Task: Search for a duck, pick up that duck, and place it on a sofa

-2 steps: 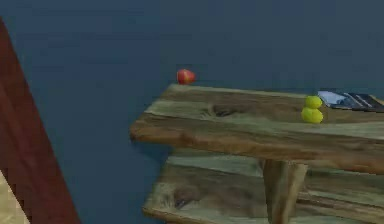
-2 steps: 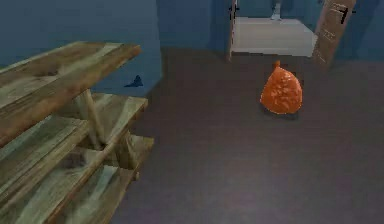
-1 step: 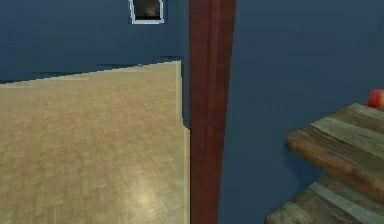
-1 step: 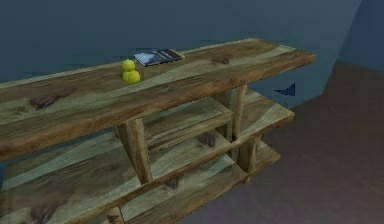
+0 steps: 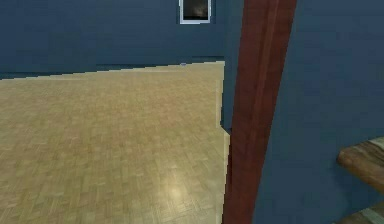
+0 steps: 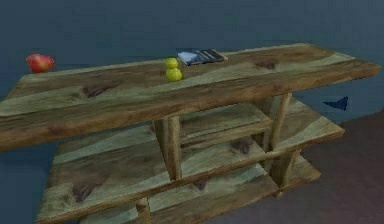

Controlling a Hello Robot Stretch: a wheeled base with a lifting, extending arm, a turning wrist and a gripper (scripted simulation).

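Observation:
A small yellow thing [image 6: 174, 69], a rounded lump with a smaller one on top, stands on the top board of a wooden shelf unit [image 6: 120, 100] in the arm side view, near the middle of the board. It is too small for me to name with certainty.
On the same board lie a red rounded thing [image 6: 40, 63] at the far left and a flat dark item [image 6: 200, 57] just right of the yellow thing. In the forward view a red-brown post [image 5: 258, 110] rises before blue walls, with wood floor [image 5: 110, 140] at left, a framed picture [image 5: 195, 10] and the shelf's corner [image 5: 365, 165].

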